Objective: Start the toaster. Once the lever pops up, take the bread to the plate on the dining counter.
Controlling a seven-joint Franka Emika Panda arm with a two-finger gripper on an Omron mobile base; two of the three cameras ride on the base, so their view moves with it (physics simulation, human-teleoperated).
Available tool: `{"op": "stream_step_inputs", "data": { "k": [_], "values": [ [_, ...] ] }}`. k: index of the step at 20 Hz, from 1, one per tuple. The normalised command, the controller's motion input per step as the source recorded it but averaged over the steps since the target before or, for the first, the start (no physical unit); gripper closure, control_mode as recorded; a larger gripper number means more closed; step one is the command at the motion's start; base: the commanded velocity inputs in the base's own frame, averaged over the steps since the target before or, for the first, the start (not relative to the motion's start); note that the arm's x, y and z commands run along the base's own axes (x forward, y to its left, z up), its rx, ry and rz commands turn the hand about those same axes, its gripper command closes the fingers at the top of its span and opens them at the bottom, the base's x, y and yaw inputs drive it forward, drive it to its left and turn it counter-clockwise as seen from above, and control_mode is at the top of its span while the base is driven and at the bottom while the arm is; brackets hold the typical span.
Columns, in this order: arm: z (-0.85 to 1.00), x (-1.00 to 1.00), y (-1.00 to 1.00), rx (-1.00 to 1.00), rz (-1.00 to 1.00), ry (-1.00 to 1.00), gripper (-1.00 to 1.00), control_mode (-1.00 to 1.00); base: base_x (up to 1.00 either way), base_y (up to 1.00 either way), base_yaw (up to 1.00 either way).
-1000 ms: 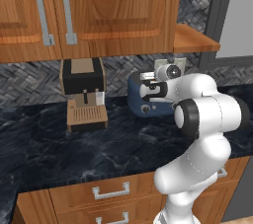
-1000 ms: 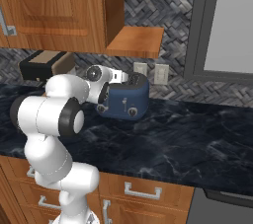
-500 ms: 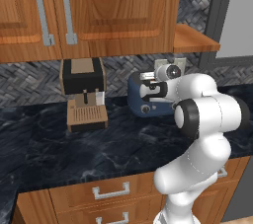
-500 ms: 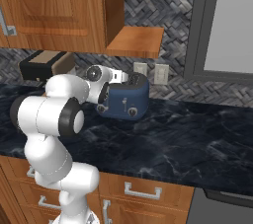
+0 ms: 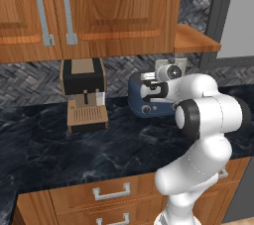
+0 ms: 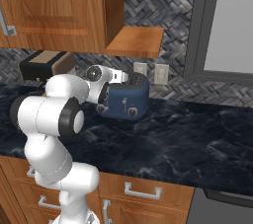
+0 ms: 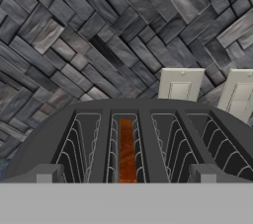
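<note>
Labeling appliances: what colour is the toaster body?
Dark blue toaster, rounded, with small round front knobs; clearest in the right base view.

- We're in a home kitchen, rendered, no mistaking it: wooden wall cabinets [image 5: 89,11] with long metal handles run across the top of the left base view.
- Below them, a dark marble countertop [image 5: 74,149] with pale veins spans the middle, and wooden drawers [image 5: 111,194] sit along the bottom.
- Grey woven-pattern backsplash tiles [image 7: 74,35] cover the wall behind.
- Small appliances on the counter: a black-and-tan coffee machine [image 5: 84,95] at centre left, a blue toaster [image 6: 126,100] mid-frame in the right base view.
- Two pale wall outlets [image 6: 148,73] just above the toaster.
</note>
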Motion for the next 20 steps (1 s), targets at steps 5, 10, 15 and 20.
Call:
{"op": "stream_step_inputs", "data": {
  "k": [5, 10, 15, 20],
  "values": [
    [0.00, 0.00, 0.00, 0.00, 0.00, 0.00, -1.00, -1.00, 0.00, 0.00, 0.00],
    [0.00, 0.00, 0.00, 0.00, 0.00, 0.00, -1.00, -1.00, 0.00, 0.00, 0.00],
    [0.00, 0.00, 0.00, 0.00, 0.00, 0.00, -1.00, -1.00, 0.00, 0.00, 0.00],
    [0.00, 0.00, 0.00, 0.00, 0.00, 0.00, -1.00, -1.00, 0.00, 0.00, 0.00]
  ]
}}
